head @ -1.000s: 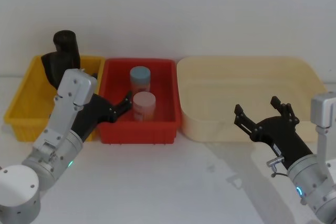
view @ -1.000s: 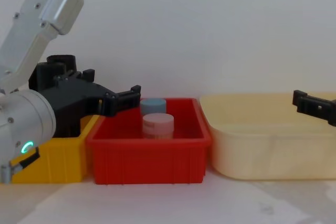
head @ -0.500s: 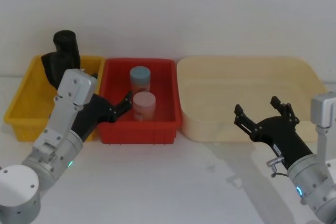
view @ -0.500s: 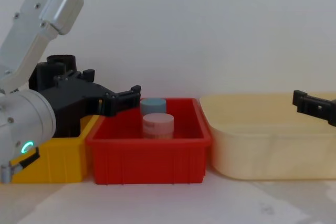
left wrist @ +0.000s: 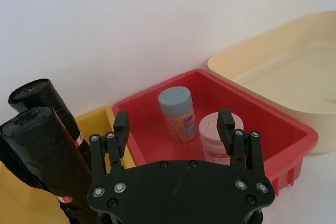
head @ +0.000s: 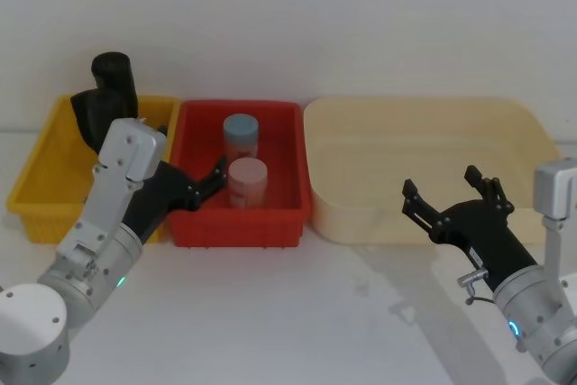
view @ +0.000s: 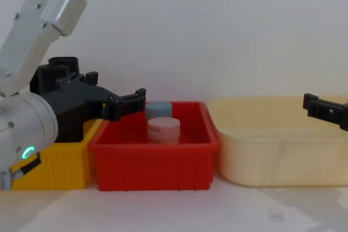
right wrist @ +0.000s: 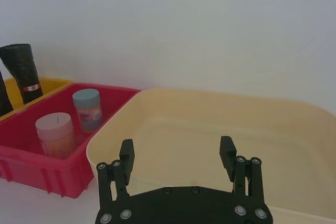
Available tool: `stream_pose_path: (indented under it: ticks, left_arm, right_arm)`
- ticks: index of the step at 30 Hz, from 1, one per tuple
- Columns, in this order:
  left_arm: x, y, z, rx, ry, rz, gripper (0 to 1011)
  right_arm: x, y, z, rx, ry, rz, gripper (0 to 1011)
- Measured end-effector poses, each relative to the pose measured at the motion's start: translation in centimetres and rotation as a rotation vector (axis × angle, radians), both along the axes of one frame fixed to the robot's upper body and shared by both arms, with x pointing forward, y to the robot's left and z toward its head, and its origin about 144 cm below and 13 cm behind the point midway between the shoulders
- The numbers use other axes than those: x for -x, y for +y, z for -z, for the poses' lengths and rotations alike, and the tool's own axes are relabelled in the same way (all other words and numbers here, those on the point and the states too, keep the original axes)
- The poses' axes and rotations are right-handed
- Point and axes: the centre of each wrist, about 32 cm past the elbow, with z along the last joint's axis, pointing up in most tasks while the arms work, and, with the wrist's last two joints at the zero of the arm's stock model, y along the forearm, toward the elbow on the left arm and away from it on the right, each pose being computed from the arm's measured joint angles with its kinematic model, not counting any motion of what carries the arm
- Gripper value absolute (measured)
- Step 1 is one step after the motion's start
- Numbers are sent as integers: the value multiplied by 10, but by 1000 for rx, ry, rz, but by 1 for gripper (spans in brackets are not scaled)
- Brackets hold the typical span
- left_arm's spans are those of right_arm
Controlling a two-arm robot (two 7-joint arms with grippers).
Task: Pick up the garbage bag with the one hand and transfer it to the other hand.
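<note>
The garbage bag (head: 90, 119), a thick black glossy roll, leans in the yellow bin (head: 34, 194) beside a slimmer, taller black roll (head: 114, 78). In the left wrist view the garbage bag (left wrist: 47, 156) is the nearer roll, with a red-and-white band low on it. My left gripper (head: 191, 158), on the green-lit arm, is open and hovers over the wall between the yellow and red bins, to the right of the bag and apart from it. My right gripper (head: 442, 185), on the blue-lit arm, is open and empty above the front rim of the cream tub (head: 406, 105).
The red bin (head: 239, 236) holds a blue-lidded jar (head: 241, 137) and a pink jar (head: 248, 182), just past the left gripper's fingers (left wrist: 226, 121). The three containers stand in a row against the white wall. White tabletop (head: 297, 313) lies in front of them.
</note>
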Motion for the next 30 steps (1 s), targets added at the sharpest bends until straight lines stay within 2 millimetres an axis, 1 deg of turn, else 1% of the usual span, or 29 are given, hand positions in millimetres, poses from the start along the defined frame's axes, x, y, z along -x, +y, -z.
stream_pose_path:
  ticks: [15,19,22,25,26,30]
  left_arm:
    - [0,0,0,0,0,0,1000]
    - [0,0,-3,0,2,2,1000]
    - [-1,0,-10,2,10,8,1000]
    - [1,2,-25,11,16,18,1000]
    - [1,2,-25,11,16,18,1000]
    - [5,9,-47,28,25,24,1000]
  right_arm:
    - [0,0,0,0,0,0,1004]
    - [-1,0,-1,1,0,-4,1004]
    - [-4,-1,-3,0,3,-17,1004]
    - [-10,-3,-9,-6,9,-44,1004]
    - [-10,-3,-9,-6,9,-44,1004]
    - [-17,-5,-18,-16,18,-83,1004]
